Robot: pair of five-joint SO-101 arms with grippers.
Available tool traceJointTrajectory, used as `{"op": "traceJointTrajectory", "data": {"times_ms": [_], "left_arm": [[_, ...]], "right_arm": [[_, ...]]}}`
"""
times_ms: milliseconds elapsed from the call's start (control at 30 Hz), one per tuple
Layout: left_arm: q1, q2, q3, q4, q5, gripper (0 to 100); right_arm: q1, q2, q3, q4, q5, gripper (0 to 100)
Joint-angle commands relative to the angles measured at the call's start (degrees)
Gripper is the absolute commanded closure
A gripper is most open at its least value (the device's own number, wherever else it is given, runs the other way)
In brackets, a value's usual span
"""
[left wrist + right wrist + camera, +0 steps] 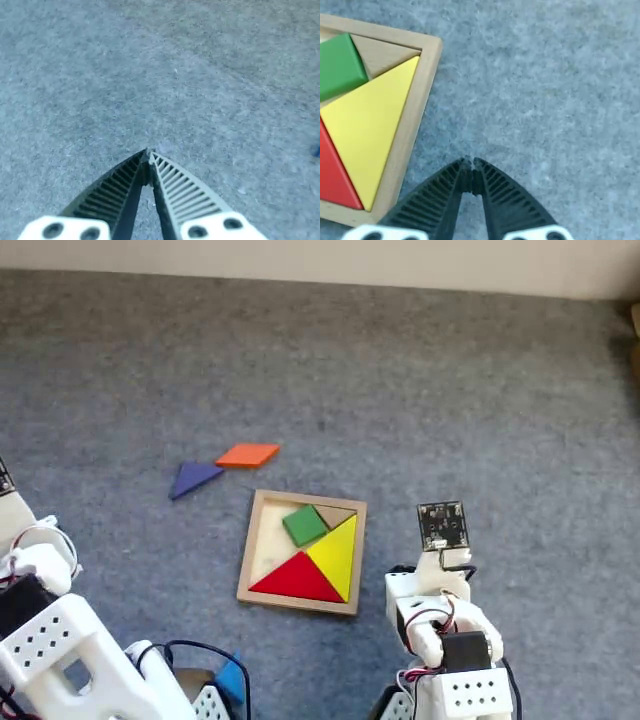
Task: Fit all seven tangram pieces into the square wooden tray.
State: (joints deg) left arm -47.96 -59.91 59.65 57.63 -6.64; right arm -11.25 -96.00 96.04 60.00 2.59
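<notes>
The grey bench (450,370) carries the square wooden tray (249,548) near its middle, and by my count the task is a little past half done. Four pieces lie inside: the yellow triangle (335,555) on the 3 o'clock side, the red triangle (297,580) at 6 o'clock, the green square (304,524) toward 12 o'clock and a small wood-coloured triangle (336,512) in the 1 o'clock corner. The 9 o'clock part of the tray floor is bare. Two pieces lie loose on the bench, well apart from both arms: the orange parallelogram (247,454) at 11 o'clock from the tray and the purple triangle (193,477) at 10 o'clock, their tips almost meeting. A light blue shape (232,678) by the left arm at 7 o'clock may be the seventh, though I cannot tell. From above the layout is plain; the wrist views add the pincers. The right pincer (471,164) is closed, tips together on nothing, just beside the tray's rim. The left pincer (149,156) is likewise closed and empty over bare bench.
</notes>
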Motion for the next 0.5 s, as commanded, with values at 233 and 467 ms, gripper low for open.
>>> {"op": "traceJointTrajectory", "data": {"times_ms": [233,467], "left_arm": [[-0.1,-0.7,3.3,-3.8,0.4,98],[0.0,-0.7,5.8,-6.2,0.4,98]], "right_arm": [[-0.5,-0.6,8.5,0.3,-0.3,98.0],[-0.5,-0.6,8.5,0.3,-0.3,98.0]]}}
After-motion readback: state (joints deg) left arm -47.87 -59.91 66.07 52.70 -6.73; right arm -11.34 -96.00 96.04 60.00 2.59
